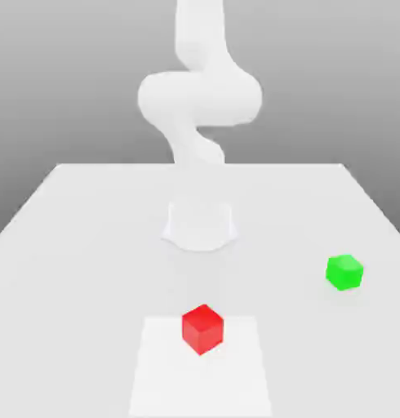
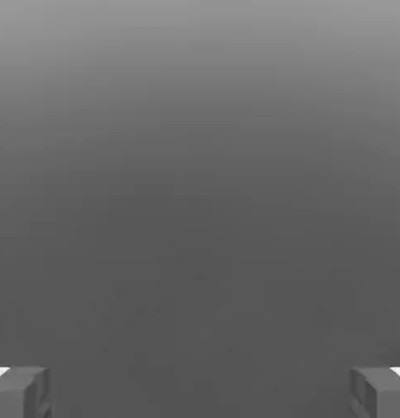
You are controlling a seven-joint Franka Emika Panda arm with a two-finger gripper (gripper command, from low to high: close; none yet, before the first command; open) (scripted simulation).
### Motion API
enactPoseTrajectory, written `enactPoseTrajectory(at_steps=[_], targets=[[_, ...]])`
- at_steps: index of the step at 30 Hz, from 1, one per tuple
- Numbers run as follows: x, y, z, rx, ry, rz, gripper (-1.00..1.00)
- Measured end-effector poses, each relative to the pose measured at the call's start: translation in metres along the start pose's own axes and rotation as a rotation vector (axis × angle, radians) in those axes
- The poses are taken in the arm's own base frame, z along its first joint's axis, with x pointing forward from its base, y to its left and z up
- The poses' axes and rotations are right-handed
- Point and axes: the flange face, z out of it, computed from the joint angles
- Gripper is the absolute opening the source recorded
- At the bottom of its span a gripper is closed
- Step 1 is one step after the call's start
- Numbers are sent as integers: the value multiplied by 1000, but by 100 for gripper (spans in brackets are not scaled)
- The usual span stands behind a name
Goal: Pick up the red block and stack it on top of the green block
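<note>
Red block: my red block (image 1: 202,328) sits nearest the exterior camera, on a paler square patch (image 1: 154,375) of the white table (image 1: 73,220), one corner turned toward the lens.
Green block: green block (image 1: 344,272) rests farther back, toward the exterior view's right, well apart from the red one.
Arm: my white arm (image 1: 199,98) rises at the table's far side, folded high over its base (image 1: 200,225).
Pincer: my gripper (image 2: 200,392) has its two grey fingertips (image 2: 20,392) spread wide apart, nothing between them.
Step in hand: reach, by my reckoning; nothing lifted yet.
Doing it well: I'd come straight down over the red block, turn my wrist so the pads meet two flat faces rather than corners, then close low on its sides.
Risk: a skewed grip may twist the cube.
</note>
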Motion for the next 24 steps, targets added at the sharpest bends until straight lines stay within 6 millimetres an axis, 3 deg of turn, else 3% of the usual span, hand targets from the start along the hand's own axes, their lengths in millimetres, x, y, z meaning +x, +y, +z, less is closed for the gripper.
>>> enactPoseTrajectory(at_steps=[6,12,15,18,24], targets=[[-42,44,145,-106,-204,-167,0],[-121,109,256,-209,-411,-354,0],[-172,154,298,-266,-525,-463,0],[-222,201,327,-317,-631,-568,0],[-250,230,364,-326,-652,-591,0]])
